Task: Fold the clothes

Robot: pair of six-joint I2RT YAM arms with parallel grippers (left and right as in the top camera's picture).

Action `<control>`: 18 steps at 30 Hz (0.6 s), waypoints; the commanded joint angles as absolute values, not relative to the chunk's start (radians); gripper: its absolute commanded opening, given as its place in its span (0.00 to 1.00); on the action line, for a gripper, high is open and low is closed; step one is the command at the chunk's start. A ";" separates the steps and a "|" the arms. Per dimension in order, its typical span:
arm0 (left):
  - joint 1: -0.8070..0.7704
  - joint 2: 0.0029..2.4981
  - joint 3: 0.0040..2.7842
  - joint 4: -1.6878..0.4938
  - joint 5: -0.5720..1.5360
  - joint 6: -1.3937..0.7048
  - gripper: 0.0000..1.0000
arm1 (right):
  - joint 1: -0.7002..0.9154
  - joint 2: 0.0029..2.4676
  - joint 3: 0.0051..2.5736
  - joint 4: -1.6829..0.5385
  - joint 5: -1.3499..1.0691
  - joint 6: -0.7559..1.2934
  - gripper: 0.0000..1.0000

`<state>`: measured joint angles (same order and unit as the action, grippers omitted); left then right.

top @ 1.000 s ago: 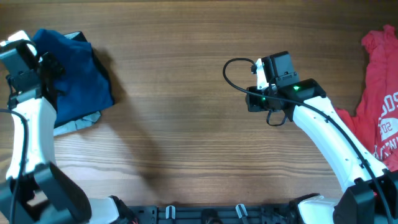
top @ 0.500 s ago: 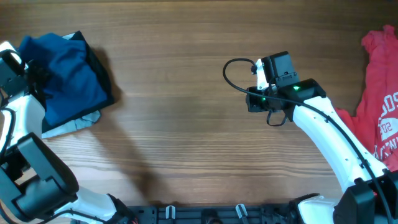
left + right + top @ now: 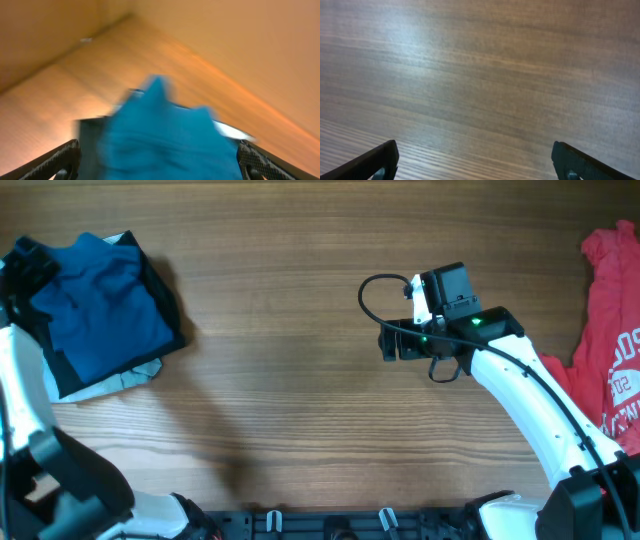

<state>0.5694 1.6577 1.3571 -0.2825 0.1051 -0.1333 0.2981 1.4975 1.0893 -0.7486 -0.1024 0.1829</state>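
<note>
shows the blue shirt [image 3: 95,305] folded into a compact pad on top of a black garment [image 3: 168,310], at the left end of the worktop [image 3: 290,270]. has the left hand [image 3: 159,152] spread wide just beside the shirt's left edge, gripping nothing. has the right hand [image 3: 475,152] likewise wide open and empty, well right of the blue shirt over bare wood. reads as a moment between grips, with the blue shirt still being worked on and the red t-shirt [image 3: 610,310] crumpled far right of it, not yet folded. calls next for lowering the left hand to the blue shirt and gripping it again.
</note>
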 commanded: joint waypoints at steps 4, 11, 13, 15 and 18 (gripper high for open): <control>0.303 1.614 1.373 -0.479 0.273 -0.168 1.00 | 0.300 1.490 1.102 -0.603 -0.093 0.186 1.00; 0.009 1.615 1.373 -0.627 0.263 -0.165 1.00 | 0.299 1.488 1.103 -0.404 -0.041 0.183 1.00; -0.037 1.613 1.373 -0.643 0.262 -0.165 1.00 | 0.299 1.485 1.111 -0.417 -0.040 0.183 1.00; -0.057 1.605 1.374 -0.690 0.262 -0.165 1.00 | 0.291 1.473 1.124 -0.470 -0.040 0.183 1.00; -0.059 1.573 1.374 -0.809 0.261 -0.165 1.00 | 0.273 1.418 1.141 -0.556 -0.021 0.184 1.00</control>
